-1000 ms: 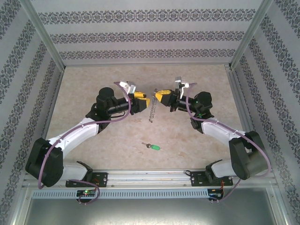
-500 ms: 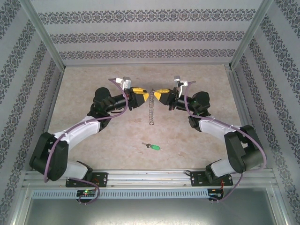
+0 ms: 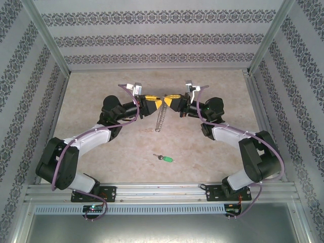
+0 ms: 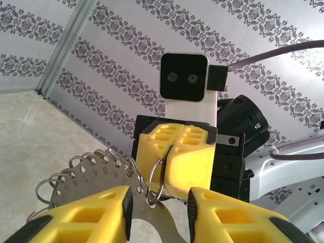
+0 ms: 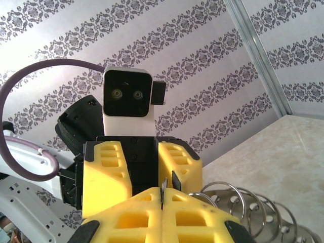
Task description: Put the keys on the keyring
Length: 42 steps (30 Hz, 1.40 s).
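Plainly, right jaws clench the dangling keyring [image 3: 160,119]; left jaws straddle it, contact hidden, grip unclear.

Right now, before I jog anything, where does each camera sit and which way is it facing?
Top external: above and behind the robot, looking down on the table; left arm, right arm, left gripper and right gripper both at the keyring.
Left wrist: on the left arm, facing the right gripper; own open fingers below.
Right wrist: facing the left gripper; own shut fingers below.
Shared: both wrist views see the keyring.
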Each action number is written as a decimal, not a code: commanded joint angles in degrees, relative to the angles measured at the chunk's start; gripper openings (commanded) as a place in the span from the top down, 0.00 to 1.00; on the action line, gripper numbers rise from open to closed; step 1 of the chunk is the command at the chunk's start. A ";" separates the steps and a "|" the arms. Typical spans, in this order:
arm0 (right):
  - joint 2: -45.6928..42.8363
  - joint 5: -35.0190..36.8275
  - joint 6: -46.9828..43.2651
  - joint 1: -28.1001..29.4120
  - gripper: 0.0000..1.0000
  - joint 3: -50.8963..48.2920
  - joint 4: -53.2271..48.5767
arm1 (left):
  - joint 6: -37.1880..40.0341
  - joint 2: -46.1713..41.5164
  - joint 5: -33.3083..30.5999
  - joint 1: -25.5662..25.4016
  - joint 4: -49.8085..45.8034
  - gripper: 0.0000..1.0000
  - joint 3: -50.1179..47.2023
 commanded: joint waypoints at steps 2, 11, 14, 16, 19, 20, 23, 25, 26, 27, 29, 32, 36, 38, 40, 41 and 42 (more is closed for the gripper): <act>0.59 0.77 1.03 0.65 1.00 1.97 5.62 | -2.02 0.75 1.87 0.63 5.68 0.66 -0.37; 1.38 0.48 1.37 0.90 1.00 2.17 5.88 | -3.21 1.80 1.99 0.65 7.48 0.68 0.06; 1.62 0.37 1.47 0.99 1.00 2.22 6.05 | -3.22 1.99 1.96 0.65 7.50 0.69 0.34; 1.68 0.52 1.48 1.00 1.00 2.21 6.05 | -3.31 2.06 2.19 0.65 7.51 0.70 0.34; 1.70 0.61 1.50 0.99 1.00 2.34 6.01 | -3.42 2.25 2.45 0.64 7.76 0.71 0.27; 1.77 0.62 1.50 0.95 1.00 2.32 6.05 | -3.56 2.31 2.54 0.65 8.01 0.71 0.19; 1.84 0.70 1.44 0.99 1.00 2.41 6.05 | -3.89 2.46 2.67 0.64 8.72 0.71 -0.15; 1.97 0.75 1.47 0.99 1.00 2.41 6.04 | -3.91 2.47 2.57 0.61 8.86 0.72 -0.38; 2.01 0.79 1.47 0.92 1.00 2.35 6.03 | -3.92 2.52 2.57 0.64 8.85 0.72 -0.37; 1.96 0.78 1.47 0.90 1.00 2.34 6.05 | -3.83 2.46 2.62 0.64 8.87 0.74 -0.36; 2.03 0.77 1.43 0.90 1.00 2.33 6.04 | -3.70 2.48 2.47 0.65 8.84 0.77 -0.33; 2.04 0.71 1.54 0.90 1.00 2.30 6.04 | -3.76 2.74 2.52 0.65 8.83 0.84 -0.16; 2.06 0.92 1.46 0.83 1.00 2.17 6.05 | -4.08 2.90 2.79 0.64 9.63 0.85 -0.10; 2.02 0.97 1.45 0.73 1.00 2.16 6.04 | -4.22 3.07 2.83 0.64 9.94 0.84 -0.13; 2.10 0.96 1.47 0.75 1.00 2.17 6.02 | -4.23 3.11 2.83 0.65 9.97 0.84 -0.28; 2.08 0.89 1.47 0.75 1.00 2.25 6.04 | -4.26 3.22 2.67 0.65 10.05 0.84 -0.38; 2.12 0.80 1.47 0.72 1.00 2.26 5.96 | -4.26 3.20 2.68 0.65 10.14 0.85 -0.43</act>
